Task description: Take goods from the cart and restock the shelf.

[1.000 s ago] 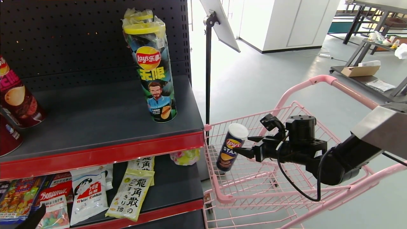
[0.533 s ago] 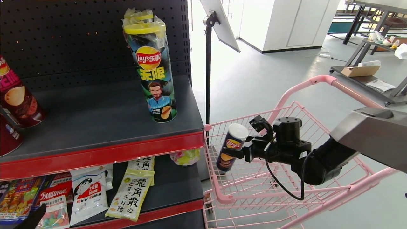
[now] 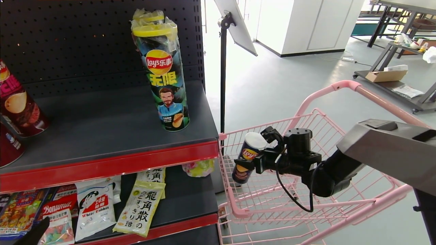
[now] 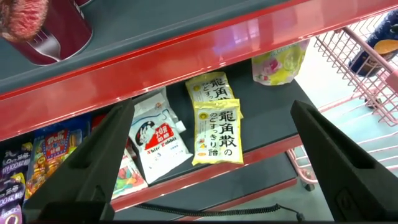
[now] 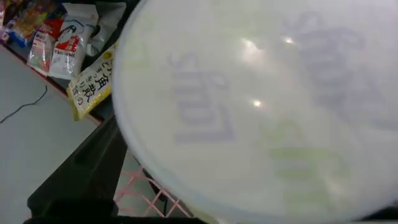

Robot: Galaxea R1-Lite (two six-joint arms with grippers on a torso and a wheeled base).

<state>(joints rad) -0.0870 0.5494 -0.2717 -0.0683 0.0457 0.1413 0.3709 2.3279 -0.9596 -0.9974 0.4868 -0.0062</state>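
Observation:
A small dark-blue chips can (image 3: 246, 160) with a white lid stands upright at the left end of the pink cart (image 3: 340, 86). My right gripper (image 3: 256, 149) is open and straddles the can's upper part, one finger across its front and the other behind its top. The can's white lid (image 5: 261, 106) sits very close in the right wrist view. My left gripper (image 4: 211, 168) is open and empty, low beside the lower shelf, with the cart and the blue can (image 4: 379, 46) off to one side.
On the dark upper shelf (image 3: 102, 119) stands a tall green chips can (image 3: 163, 71), with red cans (image 3: 17, 102) at the far left. Yellow candy bags (image 3: 139, 207) and other snack packs lie on the lower shelf. A black stand pole (image 3: 223, 75) rises between shelf and cart.
My right arm has pushed leftward toward the shelf, bringing its fingers from just short of the blue can to either side of it. The can has stayed where it was.

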